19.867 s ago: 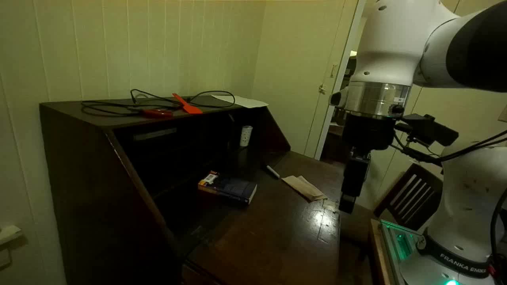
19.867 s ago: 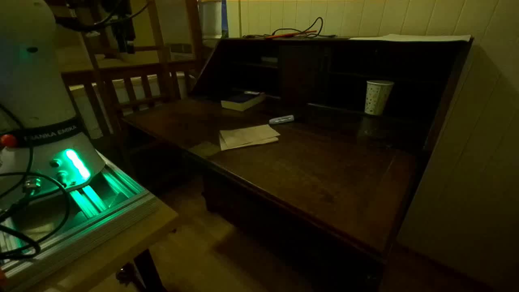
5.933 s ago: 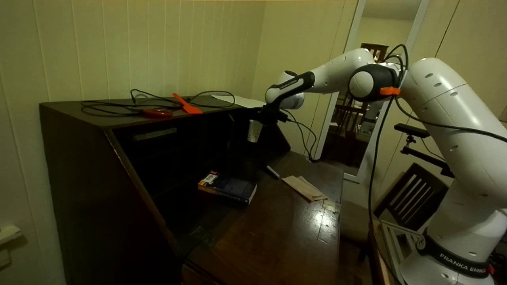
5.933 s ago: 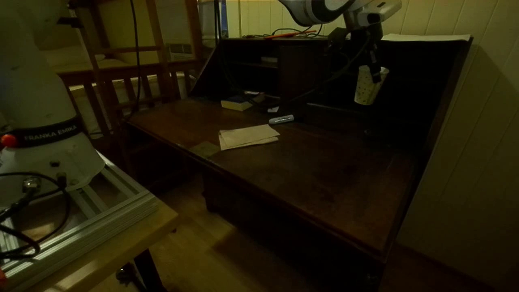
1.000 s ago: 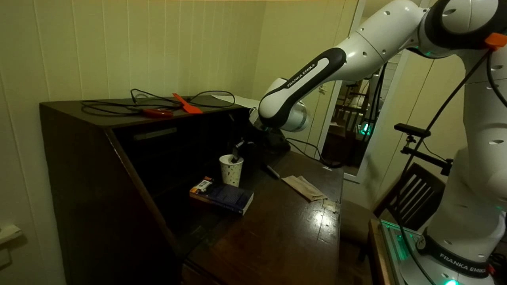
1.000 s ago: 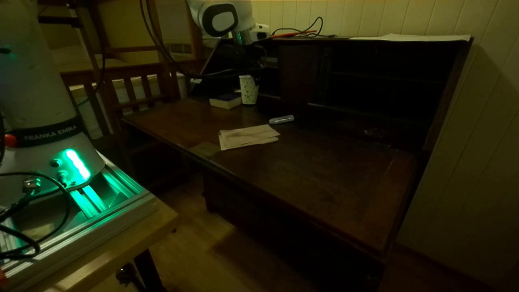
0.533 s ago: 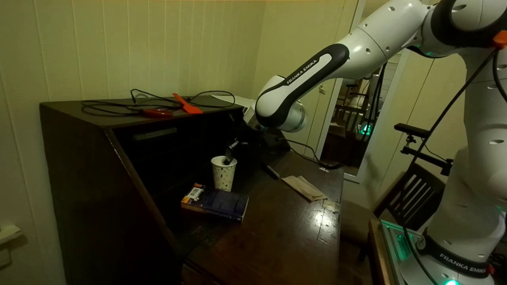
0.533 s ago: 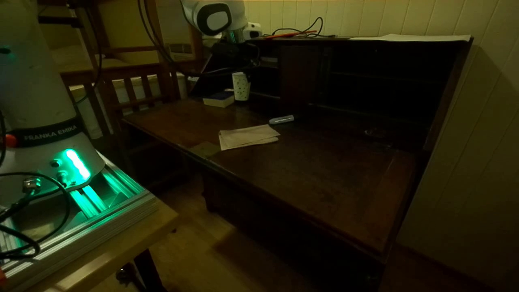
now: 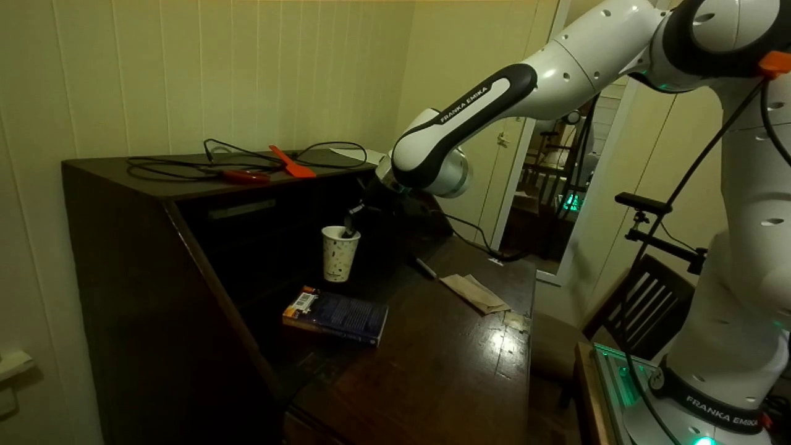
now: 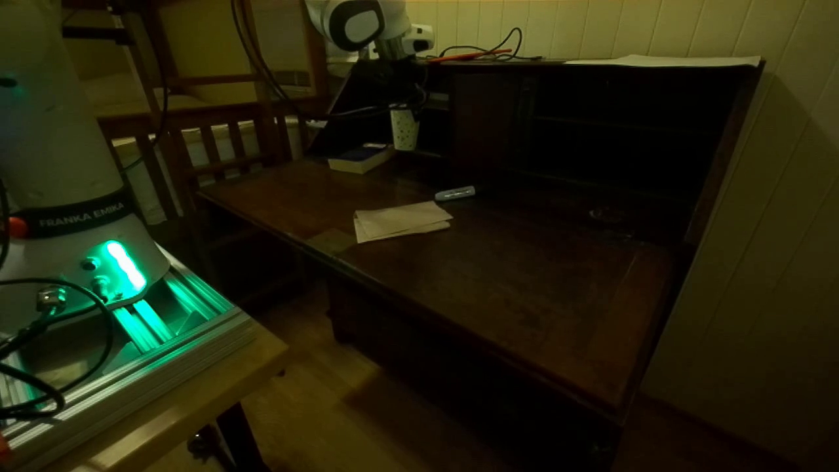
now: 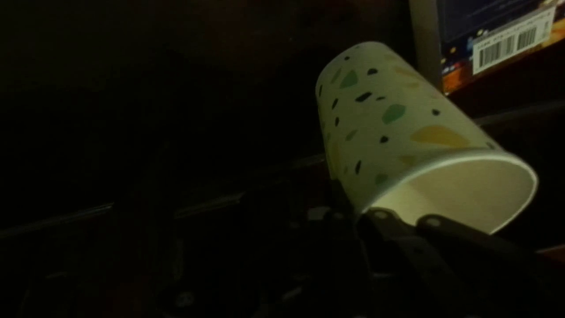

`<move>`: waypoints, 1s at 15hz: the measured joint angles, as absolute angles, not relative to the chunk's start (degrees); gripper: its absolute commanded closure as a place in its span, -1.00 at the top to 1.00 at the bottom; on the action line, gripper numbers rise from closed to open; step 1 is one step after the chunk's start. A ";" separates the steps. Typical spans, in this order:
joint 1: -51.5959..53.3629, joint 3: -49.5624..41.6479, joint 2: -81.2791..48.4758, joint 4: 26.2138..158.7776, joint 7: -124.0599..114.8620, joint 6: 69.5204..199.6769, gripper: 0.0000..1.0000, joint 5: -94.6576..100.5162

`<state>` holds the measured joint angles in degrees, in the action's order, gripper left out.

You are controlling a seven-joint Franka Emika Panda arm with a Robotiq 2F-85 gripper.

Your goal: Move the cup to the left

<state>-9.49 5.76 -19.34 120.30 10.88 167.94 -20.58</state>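
- Left: book (image 9: 337,316), flat on the desk (image 9: 426,371); I judge it the obstacle, as a low carry could strike it.
- Centre: cup (image 9: 338,256), apparently aloft near the book; my gripper (image 9: 350,230) pinches its wall at the rim. Excess squeeze could buckle it; too little, drop it.
- Right: pale stick (image 9: 426,267) and folded paper (image 9: 474,293), apart from the cup.

Your cup (image 10: 404,131), speckled, below your arm (image 10: 357,27) | book (image 10: 359,160), near it | marker (image 10: 455,193), just beside paper (image 10: 403,221) | both on desk (image 10: 511,282)
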 measured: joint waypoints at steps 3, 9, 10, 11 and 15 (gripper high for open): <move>-8.86 4.96 -21.69 117.33 6.68 168.54 -0.99 -19.62; -4.77 0.79 -27.25 110.80 -2.45 169.65 -0.99 -15.73; -4.03 0.09 -28.08 109.82 -3.67 169.90 -0.99 -15.13; -3.31 -0.61 -28.87 108.94 -4.82 170.24 -0.99 -14.63; -0.87 -3.06 -31.55 106.19 -8.38 171.16 -0.99 -13.21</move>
<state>-0.87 -3.06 -31.55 106.19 -8.38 171.16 -13.21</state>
